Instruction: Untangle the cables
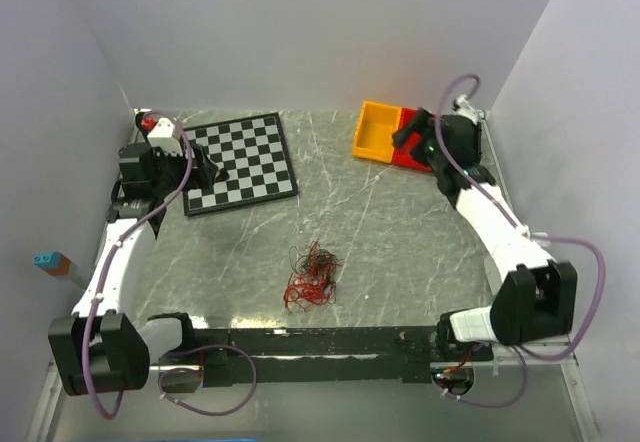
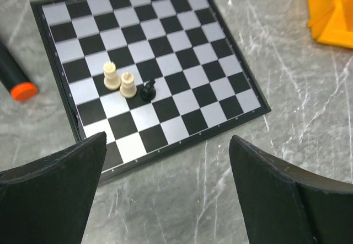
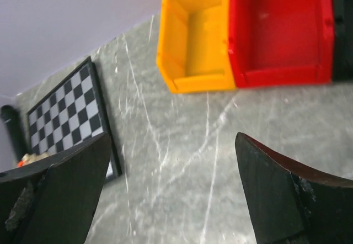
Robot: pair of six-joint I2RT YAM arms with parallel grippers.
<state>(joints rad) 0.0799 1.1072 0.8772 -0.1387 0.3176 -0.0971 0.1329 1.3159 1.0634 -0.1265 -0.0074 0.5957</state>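
The cables (image 1: 312,275) lie in one tangled heap of thin red and black curly wires on the grey marble table, near the front middle. They show only in the top view. My left gripper (image 1: 205,170) hangs far back left over the chessboard's left edge, well apart from the heap. In its wrist view my left gripper (image 2: 168,161) is open, with bare table between the fingers. My right gripper (image 1: 410,132) is at the back right over the bins, also far from the cables. In its own view my right gripper (image 3: 174,144) stands open and empty.
A chessboard (image 1: 238,160) lies at the back left, with two white pieces (image 2: 128,85) and a black piece (image 2: 147,90) on it. A black marker with an orange end (image 2: 16,84) lies left of it. A yellow bin (image 3: 193,40) and a red bin (image 3: 278,31) sit side by side at the back right.
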